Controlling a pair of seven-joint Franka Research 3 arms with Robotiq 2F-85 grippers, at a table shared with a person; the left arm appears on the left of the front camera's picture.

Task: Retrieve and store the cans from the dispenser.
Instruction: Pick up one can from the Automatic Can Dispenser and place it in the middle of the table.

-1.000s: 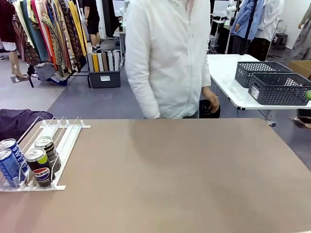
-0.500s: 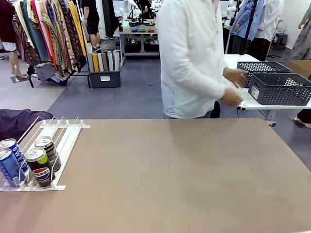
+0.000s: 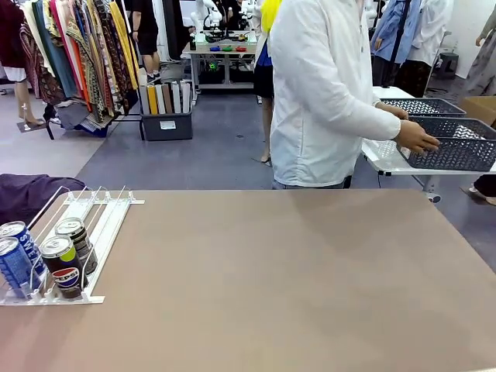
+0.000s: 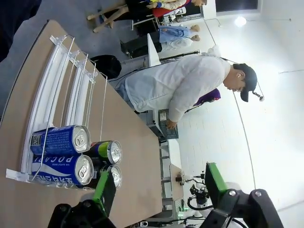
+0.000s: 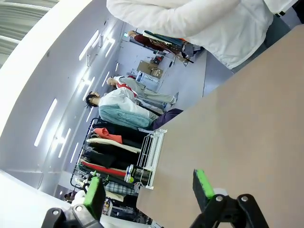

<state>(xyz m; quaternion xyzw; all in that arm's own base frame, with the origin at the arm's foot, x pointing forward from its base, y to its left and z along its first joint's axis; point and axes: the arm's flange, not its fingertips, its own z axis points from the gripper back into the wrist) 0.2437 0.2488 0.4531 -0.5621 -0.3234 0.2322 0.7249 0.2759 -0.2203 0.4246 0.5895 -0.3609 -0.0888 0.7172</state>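
The dispenser point(image 3: 93, 221) lies at the table's left edge, a white rack of sloped lanes. Two blue cans point(image 3: 17, 263) and two dark cans point(image 3: 63, 263), one with a Pepsi logo, stand at its front stops. In the left wrist view the blue cans point(image 4: 61, 154) and a green-yellow can point(image 4: 107, 151) lie just beyond my left gripper point(image 4: 159, 185), which is open with nothing between its fingers. My right gripper point(image 5: 148, 190) is open too, hovering over bare table far from the dispenser point(image 5: 152, 152).
A person in a white shirt point(image 3: 325, 101) stands at the far side, turned to a white side table point(image 3: 372, 116), both hands on a dark grey mesh basket point(image 3: 457, 147). Another basket point(image 3: 422, 107) sits behind. Dark cloth point(image 3: 23, 198) lies left of the dispenser.
The person has stepped to the right, turned to the side table and put hands on the near mesh basket. The cans and dispenser have not moved.
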